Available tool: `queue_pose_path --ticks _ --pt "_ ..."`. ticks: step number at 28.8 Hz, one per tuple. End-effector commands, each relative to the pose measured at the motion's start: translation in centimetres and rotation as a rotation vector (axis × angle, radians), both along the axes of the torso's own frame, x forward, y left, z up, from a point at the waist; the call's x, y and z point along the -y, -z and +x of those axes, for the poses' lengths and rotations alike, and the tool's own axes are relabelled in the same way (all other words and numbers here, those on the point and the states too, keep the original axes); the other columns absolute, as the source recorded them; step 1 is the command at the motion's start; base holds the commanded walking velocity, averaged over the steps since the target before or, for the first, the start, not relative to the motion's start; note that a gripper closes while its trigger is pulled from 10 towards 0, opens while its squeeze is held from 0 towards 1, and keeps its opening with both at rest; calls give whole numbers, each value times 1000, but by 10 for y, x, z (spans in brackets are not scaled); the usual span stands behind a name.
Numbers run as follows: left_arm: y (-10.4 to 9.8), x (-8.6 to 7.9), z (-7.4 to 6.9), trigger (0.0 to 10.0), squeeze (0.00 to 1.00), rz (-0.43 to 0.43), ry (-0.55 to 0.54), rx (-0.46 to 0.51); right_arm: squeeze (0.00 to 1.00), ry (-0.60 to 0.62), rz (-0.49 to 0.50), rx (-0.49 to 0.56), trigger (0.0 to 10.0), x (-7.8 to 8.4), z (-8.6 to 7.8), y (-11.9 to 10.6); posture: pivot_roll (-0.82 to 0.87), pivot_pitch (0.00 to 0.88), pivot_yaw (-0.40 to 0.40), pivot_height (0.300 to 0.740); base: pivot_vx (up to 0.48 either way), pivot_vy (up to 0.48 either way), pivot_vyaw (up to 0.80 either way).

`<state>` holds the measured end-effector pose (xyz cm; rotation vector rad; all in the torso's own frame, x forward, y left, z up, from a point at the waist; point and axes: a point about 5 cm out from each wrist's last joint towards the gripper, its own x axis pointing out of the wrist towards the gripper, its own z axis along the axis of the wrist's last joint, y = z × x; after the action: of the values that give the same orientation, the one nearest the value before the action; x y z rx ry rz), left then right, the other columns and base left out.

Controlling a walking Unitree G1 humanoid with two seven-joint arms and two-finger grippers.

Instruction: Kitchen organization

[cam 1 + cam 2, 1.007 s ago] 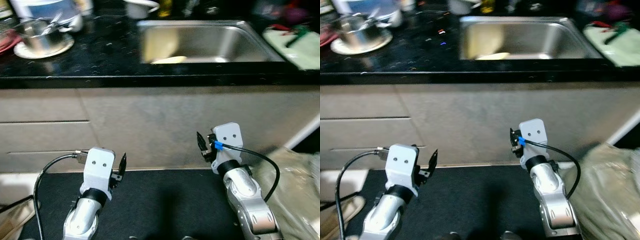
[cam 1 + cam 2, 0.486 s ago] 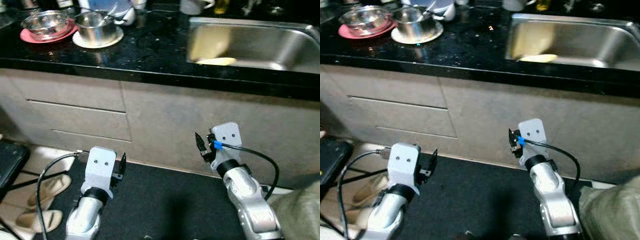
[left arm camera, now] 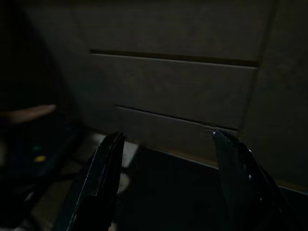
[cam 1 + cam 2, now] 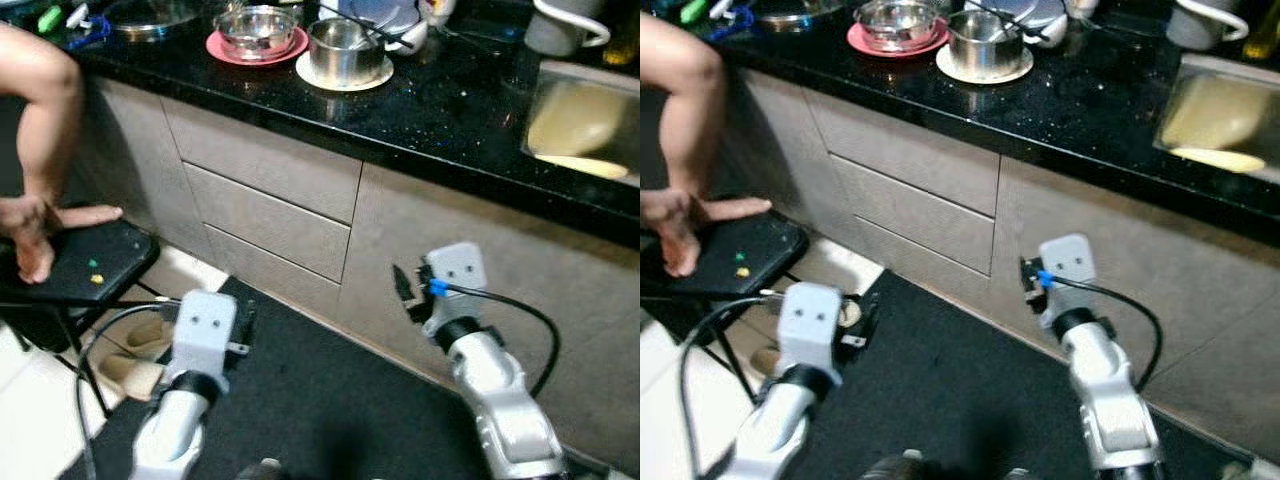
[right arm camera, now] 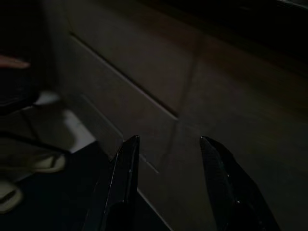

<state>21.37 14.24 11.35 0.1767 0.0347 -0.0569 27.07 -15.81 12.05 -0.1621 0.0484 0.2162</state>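
**Both grippers low before the drawers**

Left gripper [image 3: 166, 178] and right gripper [image 5: 168, 183] hang spread, holding nothing, over the dark mat [image 4: 330, 400]; bowls [image 4: 255, 20] and pot [image 4: 345, 48] sit near the desk [image 4: 450, 110] edge; sink [image 4: 590, 125] cut off; a person's foot [image 4: 35, 225] rests on a stool [image 4: 85, 265]; wrist views dim.

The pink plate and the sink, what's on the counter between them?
In the left eye view, a steel pot on a white plate, then bare black counter before the sink.
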Motion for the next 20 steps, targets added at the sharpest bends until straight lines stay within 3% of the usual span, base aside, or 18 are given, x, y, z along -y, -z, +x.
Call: queue_pose_path --ticks 1,18,20 --pt "4 0 -2 10000 0 11 -3 -23 0 10 5 -20 10000 4 -1 4 42 98 -43 740 0 0 800" --pt "2 1 -1 10000 0 4 -1 -18 0 2 6 -19 10000 4 0 4 38 102 -45 740 0 0 800" --pt "2 1 -1 10000 0 6 2 -17 0 -2 24 -13 10000 4 0 3 37 104 -44 740 0 0 0"
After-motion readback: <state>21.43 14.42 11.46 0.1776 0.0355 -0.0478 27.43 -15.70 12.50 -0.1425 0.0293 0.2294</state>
